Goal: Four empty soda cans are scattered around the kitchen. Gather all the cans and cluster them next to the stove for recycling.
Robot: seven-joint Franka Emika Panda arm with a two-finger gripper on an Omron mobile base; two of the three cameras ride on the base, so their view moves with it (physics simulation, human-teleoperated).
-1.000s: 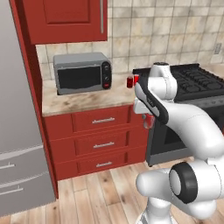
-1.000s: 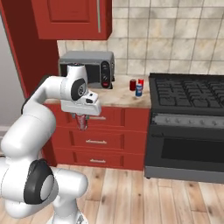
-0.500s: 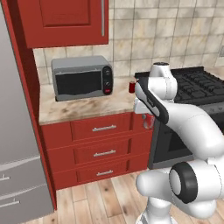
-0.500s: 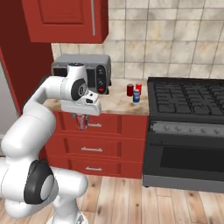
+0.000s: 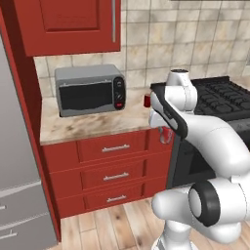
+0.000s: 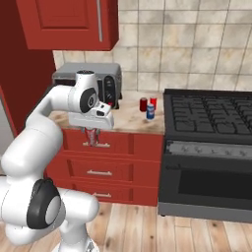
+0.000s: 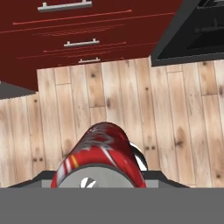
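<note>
At about nine o'clock in the right base view the gripper (image 6: 91,134) hangs in front of the drawers, pinching a red can (image 6: 91,136) by its side wall, top end up. Toward three o'clock, three more soda cans (image 6: 149,108) cluster on the counter (image 6: 129,118) just beside the stove (image 6: 211,115). An empty can is light, thin-walled and slick; grip it mid-body, gently, or it will likely dent
</note>
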